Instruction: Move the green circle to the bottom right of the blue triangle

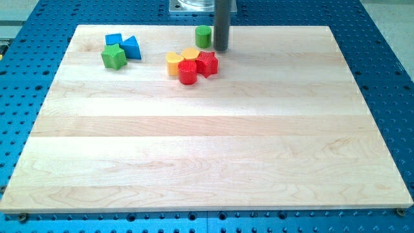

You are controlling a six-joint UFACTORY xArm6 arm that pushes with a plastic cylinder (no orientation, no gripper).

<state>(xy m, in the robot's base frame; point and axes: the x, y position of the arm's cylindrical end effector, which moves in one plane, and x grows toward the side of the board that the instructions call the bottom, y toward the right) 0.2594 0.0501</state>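
Green cylindrical wooden circle block (204, 36): close to but not touching my tip (222, 49) on the view's right; no pincer fitted. Blue triangular block (132, 47): well apart leftward; move outstanding.

Board (213, 142): you have pale wood, smooth, visible grain.
Green circle (204, 36): looks like matt plastic.
Rod (222, 26): dark, smooth, slight sheen.
Base (388, 77): blue perforated plate.

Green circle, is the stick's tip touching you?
Apart. The camera view shows a thin strip of board between the green circle and my tip, just to its right.
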